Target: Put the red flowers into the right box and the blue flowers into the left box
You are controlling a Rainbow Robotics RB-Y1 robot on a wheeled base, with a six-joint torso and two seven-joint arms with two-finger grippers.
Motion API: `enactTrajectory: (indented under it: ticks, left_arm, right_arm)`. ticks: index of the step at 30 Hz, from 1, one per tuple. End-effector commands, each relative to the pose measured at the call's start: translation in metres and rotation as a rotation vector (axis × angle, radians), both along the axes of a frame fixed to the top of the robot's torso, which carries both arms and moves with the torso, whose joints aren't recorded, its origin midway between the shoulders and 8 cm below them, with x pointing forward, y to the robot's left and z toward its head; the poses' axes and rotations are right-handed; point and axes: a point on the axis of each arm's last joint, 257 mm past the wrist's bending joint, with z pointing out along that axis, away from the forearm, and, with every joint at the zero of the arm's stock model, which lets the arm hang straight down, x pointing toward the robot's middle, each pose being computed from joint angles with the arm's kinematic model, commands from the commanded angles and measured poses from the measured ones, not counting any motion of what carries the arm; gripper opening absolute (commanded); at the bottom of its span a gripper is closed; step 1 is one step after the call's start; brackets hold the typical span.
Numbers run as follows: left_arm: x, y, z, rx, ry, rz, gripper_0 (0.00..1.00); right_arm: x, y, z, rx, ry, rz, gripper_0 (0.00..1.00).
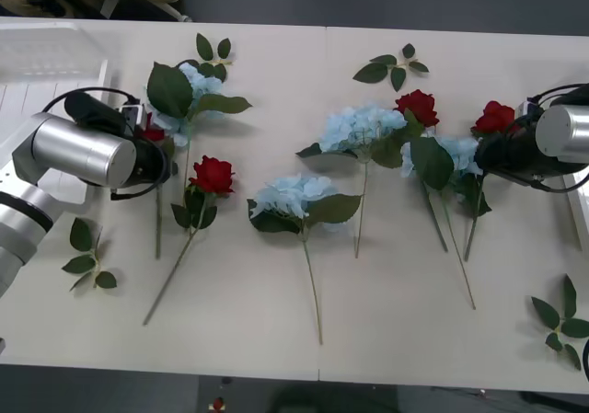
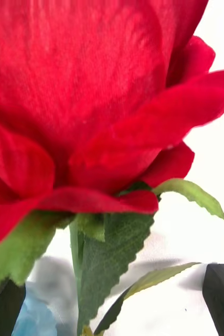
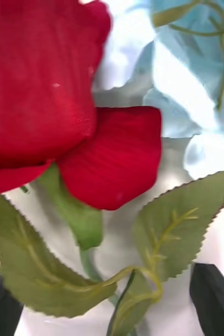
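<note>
Here both arms are low over the pale surface (image 1: 386, 303), each at a red rose. At the left of the front frame the left pincer (image 1: 158, 155) sits over a rose (image 1: 152, 132) lying beside a blue cluster (image 1: 198, 84); in its wrist view that bloom (image 3: 43, 89) is close above the two black fingers (image 3: 214, 299), which stand wide apart at the corners, with the stem and leaves between them and not gripped. At the right, the right pincer (image 1: 488, 151) meets another rose (image 1: 495, 117); its wrist view shows the bloom (image 2: 80, 89) with the stem between spread fingers (image 2: 222, 296), not clamped. More roses (image 1: 213, 174) and blue clusters (image 1: 359, 126) lie mid-frame. The left box (image 1: 55, 59) sits in the upper left corner.
</note>
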Motion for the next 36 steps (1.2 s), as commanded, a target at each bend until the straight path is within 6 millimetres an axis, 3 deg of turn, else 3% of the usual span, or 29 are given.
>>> enactTrajectory:
  ticks: [1,2,4,5,8,10,23,29,36]
  left_arm:
    - [0.006,-0.003,0.006,0.004,-0.011,-0.003,0.63]
    - [0.005,-0.002,0.006,0.005,-0.011,-0.003,0.53]
    - [0.005,-0.001,0.005,0.006,-0.008,-0.003,0.21]
    - [0.005,-0.001,0.005,0.006,-0.008,-0.003,0.14]
    - [0.006,0.0,0.006,0.015,-0.012,-0.002,0.06]
    - [0.006,0.001,0.006,0.019,-0.012,-0.002,0.01]
    - [0.008,0.018,0.011,0.076,-0.026,0.006,0.0]
    - [0.015,0.02,0.036,0.078,-0.07,-0.023,0.0]
    - [0.013,-0.005,0.084,0.029,-0.131,-0.165,0.0]
  right_arm:
    - [0.012,0.016,0.012,0.035,-0.026,-0.009,0.54]
    - [0.012,0.016,0.011,0.035,-0.025,-0.01,0.5]
    - [0.012,0.016,0.012,0.036,-0.026,-0.01,0.4]
    - [0.012,0.016,0.011,0.036,-0.025,-0.011,0.31]
    - [0.012,0.016,0.011,0.036,-0.025,-0.011,0.06]
    - [0.012,0.016,0.012,0.036,-0.026,-0.01,0.0]
    - [0.021,0.014,0.02,0.03,-0.066,-0.01,0.0]
    - [0.033,0.012,0.049,0.007,-0.118,0.023,0.0]
    - [0.032,0.006,0.086,-0.062,-0.136,0.084,0.0]
